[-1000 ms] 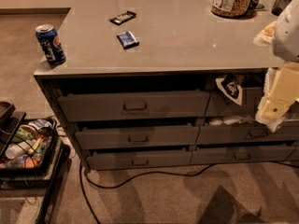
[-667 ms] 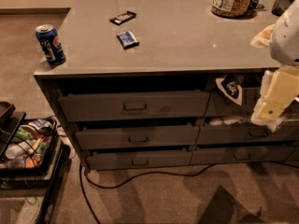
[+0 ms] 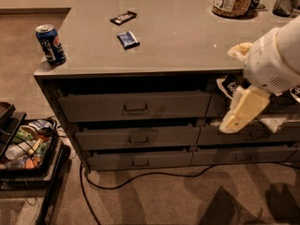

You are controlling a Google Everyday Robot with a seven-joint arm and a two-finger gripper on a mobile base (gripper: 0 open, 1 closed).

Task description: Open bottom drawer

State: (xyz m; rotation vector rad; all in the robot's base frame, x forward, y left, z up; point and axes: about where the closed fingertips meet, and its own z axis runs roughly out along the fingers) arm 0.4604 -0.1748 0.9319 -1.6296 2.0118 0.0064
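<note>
Bottom drawer point(image 3: 139, 159) lies below and left of the pincer point(image 3: 240, 112), well apart; the pincer is open.

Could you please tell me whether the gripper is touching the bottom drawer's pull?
No, the gripper is up to the right, before the neighbouring stack, apart from the bottom drawer and its centre pull.

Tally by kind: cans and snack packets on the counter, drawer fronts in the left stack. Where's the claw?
Can: 1
Snack packets: 2 (black, blue)
Left-stack drawer fronts: 3
Total: 6
Claw: at right, in front of the right stack.
</note>
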